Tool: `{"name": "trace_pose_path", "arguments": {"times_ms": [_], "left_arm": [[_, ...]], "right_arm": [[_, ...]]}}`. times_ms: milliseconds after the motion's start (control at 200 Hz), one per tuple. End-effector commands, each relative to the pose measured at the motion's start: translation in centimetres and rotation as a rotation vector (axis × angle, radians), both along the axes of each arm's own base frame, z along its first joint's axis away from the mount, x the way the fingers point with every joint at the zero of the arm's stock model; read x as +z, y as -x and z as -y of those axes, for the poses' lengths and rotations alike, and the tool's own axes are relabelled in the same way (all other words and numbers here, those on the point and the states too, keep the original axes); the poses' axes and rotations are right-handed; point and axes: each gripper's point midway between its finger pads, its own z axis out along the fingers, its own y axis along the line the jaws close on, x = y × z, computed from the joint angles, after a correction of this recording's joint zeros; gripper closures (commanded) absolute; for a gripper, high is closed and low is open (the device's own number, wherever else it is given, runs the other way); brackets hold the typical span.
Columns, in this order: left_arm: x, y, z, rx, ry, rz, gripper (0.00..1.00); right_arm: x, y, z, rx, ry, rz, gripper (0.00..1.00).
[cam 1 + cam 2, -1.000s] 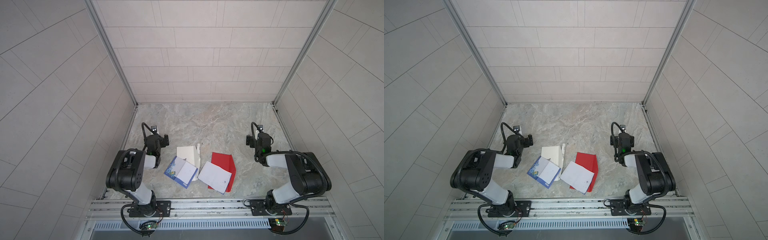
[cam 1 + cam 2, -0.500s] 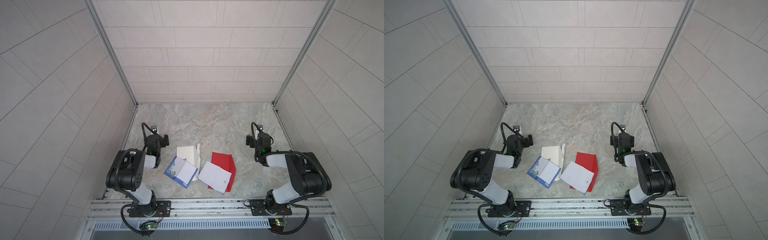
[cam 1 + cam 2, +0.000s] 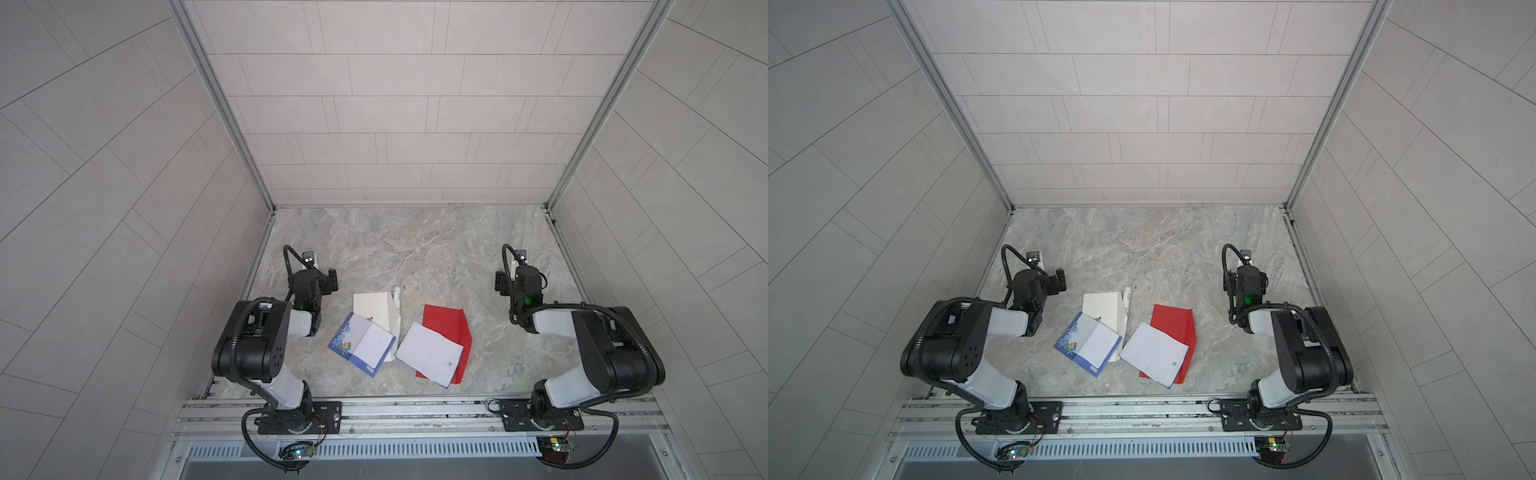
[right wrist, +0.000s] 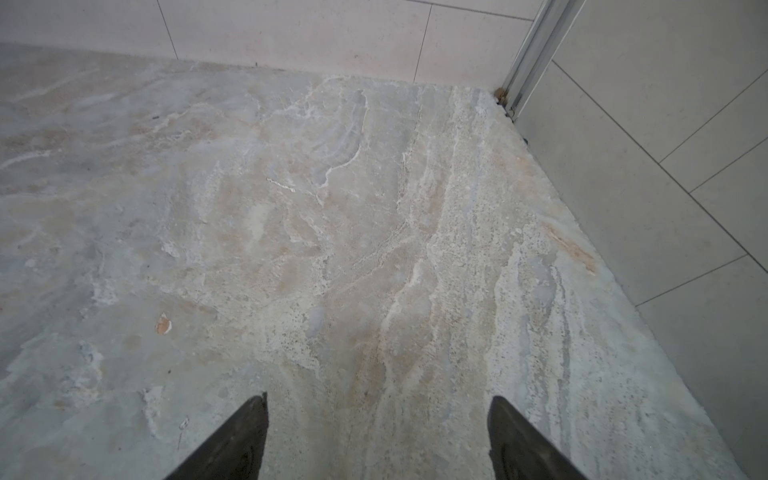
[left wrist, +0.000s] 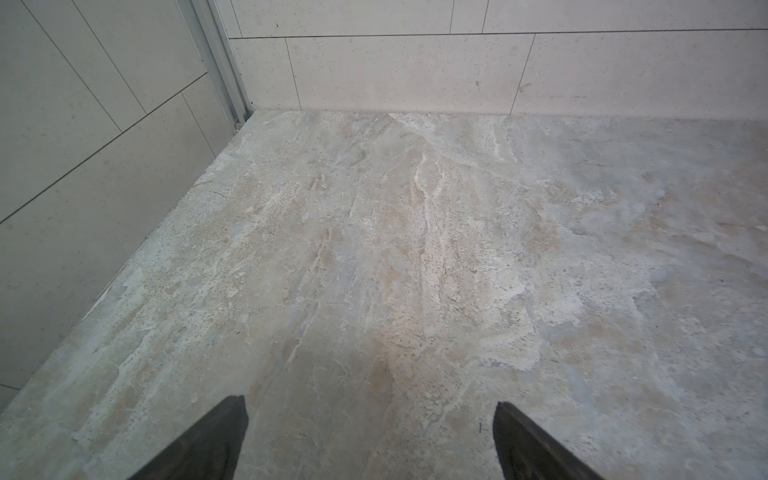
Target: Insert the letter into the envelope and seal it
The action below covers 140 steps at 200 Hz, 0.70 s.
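Matt veined stone table (image 3: 415,249), smooth red paper envelope (image 3: 449,328)

In both top views the left arm (image 3: 253,345) sits folded at lower left and the right arm (image 3: 602,353) sits folded at lower right. Their wrists are low and point up the frame. The left gripper (image 5: 370,411) has its 2 fingers (image 5: 212,444) spread wide. The right gripper (image 4: 378,405) also shows 2 fingers (image 4: 232,440) well apart.

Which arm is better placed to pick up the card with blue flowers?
Left, probably. The card lies close to the left arm, whose fingers stand open and empty; the right arm is farther, beyond the red envelope.
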Motion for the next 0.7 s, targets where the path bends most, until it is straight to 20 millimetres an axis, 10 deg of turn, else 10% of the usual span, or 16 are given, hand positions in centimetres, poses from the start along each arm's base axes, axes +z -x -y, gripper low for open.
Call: {"name": "trace_pose_path", "arguments": {"times_ms": [0,110,245,470,696], "left_arm": [[1.0,-0.2,0.0,-0.001,-0.011,0.030,0.00],[1.0,-0.1,0.0,-0.001,-0.012,0.031,0.00],[1.6,-0.3,0.3,-0.015,-0.009,0.029,0.00],[8.7,-0.9,1.2,0.059,0.023,-0.183,0.00],[6.7,2.0,12.4,-0.145,0.312,-0.306,0.00]], "right_arm": [[4.8,0.1,1.2,-0.145,-0.076,-0.047,0.15],[4.9,1.0,-0.9,-0.151,-0.188,-0.119,0.23],[3.6,3.4,-9.0,0.095,-0.275,-0.260,0.23],[2.5,10.8,-20.9,0.538,-0.291,-0.442,0.20],[0.3,12.9,-24.0,0.597,-0.310,-0.546,0.19]]}}
